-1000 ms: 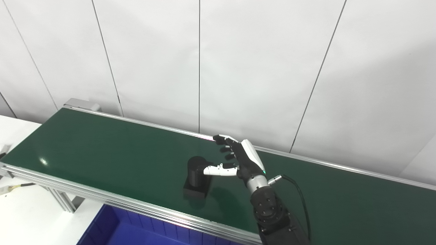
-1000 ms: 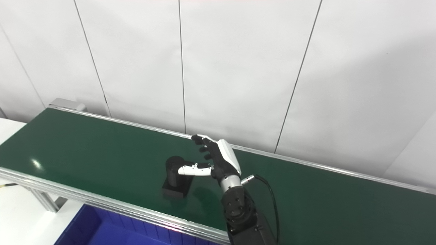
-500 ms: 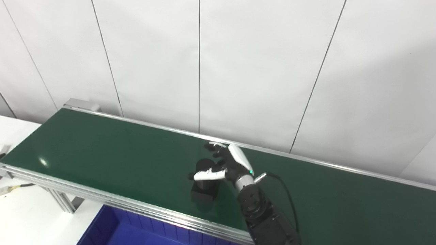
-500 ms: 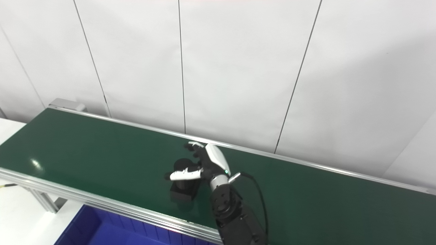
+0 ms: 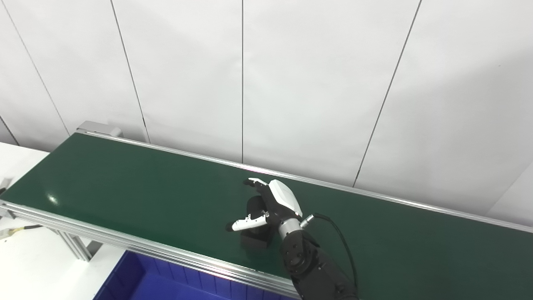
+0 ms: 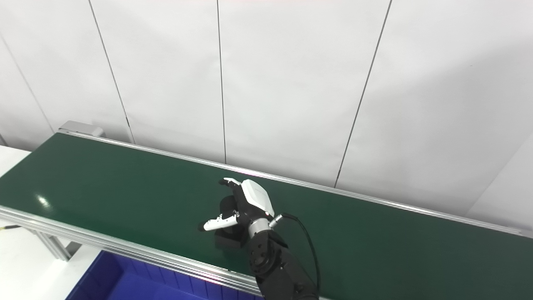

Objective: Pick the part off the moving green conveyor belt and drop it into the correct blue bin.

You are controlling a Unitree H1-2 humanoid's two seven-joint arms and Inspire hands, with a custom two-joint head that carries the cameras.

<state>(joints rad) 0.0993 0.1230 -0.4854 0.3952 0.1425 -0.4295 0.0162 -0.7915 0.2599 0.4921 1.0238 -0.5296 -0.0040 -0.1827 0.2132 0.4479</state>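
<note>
The part (image 5: 254, 239) is a black cylinder on a square black base, standing on the green conveyor belt (image 5: 125, 179) near its front rail. My right hand (image 5: 275, 204) reaches over it from the right. Its fingers curl past the cylinder's far side, and the black-tipped white thumb (image 5: 243, 224) stretches across the front, pointing left beyond the part. The hand cups the part loosely and stands open, while the base rests on the belt. The hand hides the right side of the cylinder. My left hand is out of both views.
A blue bin (image 5: 166, 285) sits below the belt's front aluminium rail (image 5: 125, 241) at the bottom left. A white panelled wall runs behind the belt. A white surface (image 5: 25, 266) with a cable lies at the far left.
The part has ridden the belt a little to the right. My right hand has swung left and down over it, fingers curling around the cylinder.
</note>
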